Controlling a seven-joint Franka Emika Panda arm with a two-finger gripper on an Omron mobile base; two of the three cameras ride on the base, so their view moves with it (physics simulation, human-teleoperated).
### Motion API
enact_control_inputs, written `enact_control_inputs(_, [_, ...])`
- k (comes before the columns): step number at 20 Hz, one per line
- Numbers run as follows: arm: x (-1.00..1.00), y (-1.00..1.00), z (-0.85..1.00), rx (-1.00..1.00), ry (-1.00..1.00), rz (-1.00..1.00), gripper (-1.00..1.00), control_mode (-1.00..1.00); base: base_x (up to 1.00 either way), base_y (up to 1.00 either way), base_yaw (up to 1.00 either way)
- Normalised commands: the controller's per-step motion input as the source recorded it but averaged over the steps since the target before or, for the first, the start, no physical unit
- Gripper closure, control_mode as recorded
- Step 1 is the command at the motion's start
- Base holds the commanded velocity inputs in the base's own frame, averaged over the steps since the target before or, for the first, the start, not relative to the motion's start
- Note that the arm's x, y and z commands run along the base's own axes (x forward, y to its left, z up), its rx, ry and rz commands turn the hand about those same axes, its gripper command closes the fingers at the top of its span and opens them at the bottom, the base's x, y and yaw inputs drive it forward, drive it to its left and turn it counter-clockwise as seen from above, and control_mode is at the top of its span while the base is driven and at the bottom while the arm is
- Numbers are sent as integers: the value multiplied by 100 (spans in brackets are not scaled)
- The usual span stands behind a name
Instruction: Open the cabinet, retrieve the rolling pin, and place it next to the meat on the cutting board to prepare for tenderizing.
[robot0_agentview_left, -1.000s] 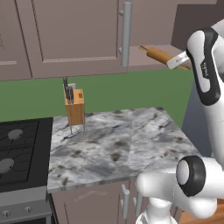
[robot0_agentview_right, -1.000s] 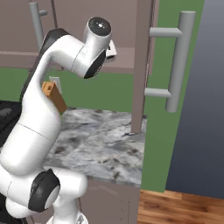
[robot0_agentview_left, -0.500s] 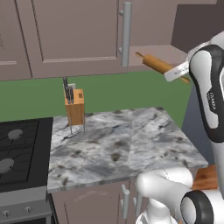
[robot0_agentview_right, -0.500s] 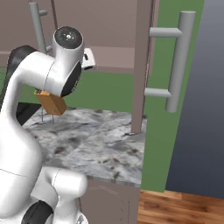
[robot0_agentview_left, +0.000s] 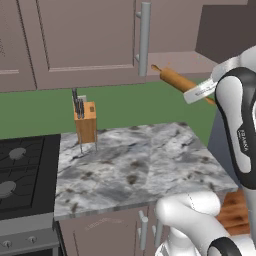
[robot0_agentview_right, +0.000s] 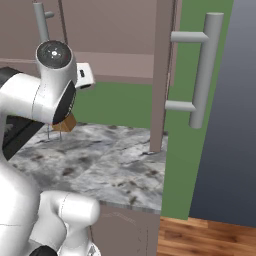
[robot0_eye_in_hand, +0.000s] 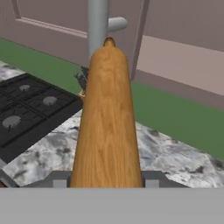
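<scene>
The gripper (robot0_agentview_left: 197, 93) holds the rolling pin (robot0_agentview_left: 176, 81) by one end, jaws partly closed on its barrel, so that the pin runs straight out ahead of the jaws. In the hand view the pin (robot0_eye_in_hand: 107, 118) points toward the long handle (robot0_eye_in_hand: 97, 24) of a shut cabinet door, with the knife block (robot0_agentview_left: 85, 121) and the stove (robot0_eye_in_hand: 30, 107) beyond and below its far tip. The marble counter (robot0_agentview_left: 135, 167) lies well below the jaws. The open cabinet door (robot0_agentview_right: 162, 70) stands to one side of the arm in the right base view.

The step in hand, by judgement, is the carry from the cabinet toward the cutting board. An end grip leaves a long overhang, so the swing is best kept slow and level, with the free tip clear of the handle ahead and of the open door. Neither board nor meat can be located here, so the turn should go on until they appear.

Compared with a second ago, the pin has dropped lower and come nearer the base; the grip is unchanged.
</scene>
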Motion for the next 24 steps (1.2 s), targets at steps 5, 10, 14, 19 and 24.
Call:
enact_control_inputs(5, [0,0,0,0,0,0,100,100,-53,33,1])
enact_control_inputs(10, [0,0,0,0,0,0,100,100,-91,74,6])
enact_control_inputs(14, [0,0,0,0,0,0,100,100,-89,78,9])
enact_control_inputs(19, [0,0,0,0,0,0,100,100,-75,81,13])
enact_control_inputs(24, [0,0,0,0,0,0,100,100,-34,74,15])
